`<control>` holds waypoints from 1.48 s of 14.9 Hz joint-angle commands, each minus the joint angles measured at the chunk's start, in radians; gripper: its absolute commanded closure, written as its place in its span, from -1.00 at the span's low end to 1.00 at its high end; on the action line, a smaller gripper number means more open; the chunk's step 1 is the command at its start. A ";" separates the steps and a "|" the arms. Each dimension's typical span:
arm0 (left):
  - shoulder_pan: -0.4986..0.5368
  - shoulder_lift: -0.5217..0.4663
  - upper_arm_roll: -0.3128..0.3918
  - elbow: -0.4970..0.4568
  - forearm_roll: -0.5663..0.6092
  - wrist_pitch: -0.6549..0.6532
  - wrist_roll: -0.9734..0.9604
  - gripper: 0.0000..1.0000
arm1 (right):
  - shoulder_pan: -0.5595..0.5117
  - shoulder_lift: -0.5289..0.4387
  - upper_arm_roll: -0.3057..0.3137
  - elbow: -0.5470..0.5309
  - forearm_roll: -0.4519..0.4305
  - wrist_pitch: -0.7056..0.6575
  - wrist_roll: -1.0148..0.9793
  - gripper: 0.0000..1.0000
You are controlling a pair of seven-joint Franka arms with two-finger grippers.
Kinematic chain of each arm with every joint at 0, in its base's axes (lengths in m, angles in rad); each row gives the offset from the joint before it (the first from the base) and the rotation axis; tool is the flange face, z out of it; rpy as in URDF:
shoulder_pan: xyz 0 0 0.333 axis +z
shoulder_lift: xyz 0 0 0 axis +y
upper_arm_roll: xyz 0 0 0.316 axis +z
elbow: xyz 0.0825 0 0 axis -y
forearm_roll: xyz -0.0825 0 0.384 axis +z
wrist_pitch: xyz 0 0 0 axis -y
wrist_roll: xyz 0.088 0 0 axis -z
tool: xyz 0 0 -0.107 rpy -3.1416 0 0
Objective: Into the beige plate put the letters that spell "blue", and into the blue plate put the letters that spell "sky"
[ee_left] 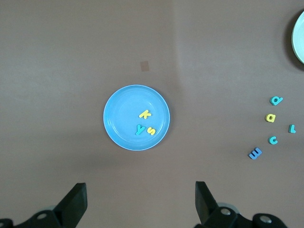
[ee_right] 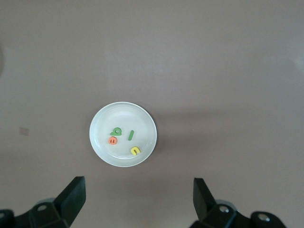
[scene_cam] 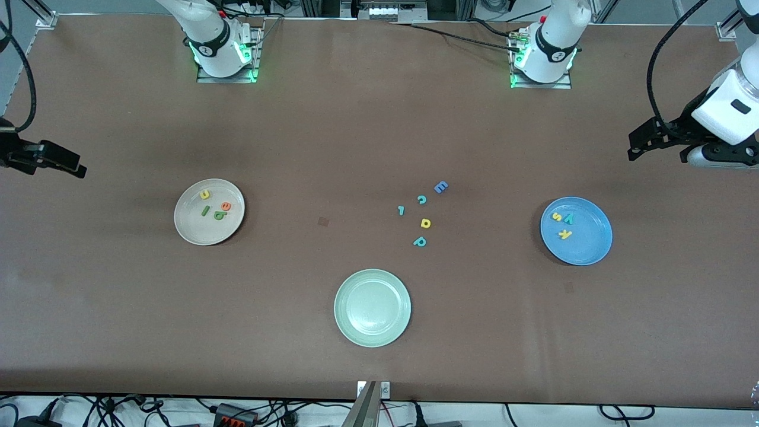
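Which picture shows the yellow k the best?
The left wrist view shows it best: the yellow k looks biggest there, lying in the blue plate beside the teal y and yellow s. The front view shows the same k much tinier. The right wrist view does not show it at all.

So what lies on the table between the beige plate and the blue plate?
In the front view, between the beige plate and the blue plate lies a cluster of five loose letters, toward the blue plate; otherwise bare brown table.
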 commanded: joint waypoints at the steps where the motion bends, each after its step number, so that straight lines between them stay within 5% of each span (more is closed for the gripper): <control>1: -0.009 -0.005 0.005 0.011 0.010 -0.018 0.001 -1.00 | -0.005 -0.112 0.020 -0.140 -0.049 0.046 -0.018 -1.00; 22: -0.009 -0.002 0.005 0.022 0.010 -0.031 0.005 -1.00 | -0.005 -0.084 0.024 -0.104 -0.017 0.054 -0.015 -1.00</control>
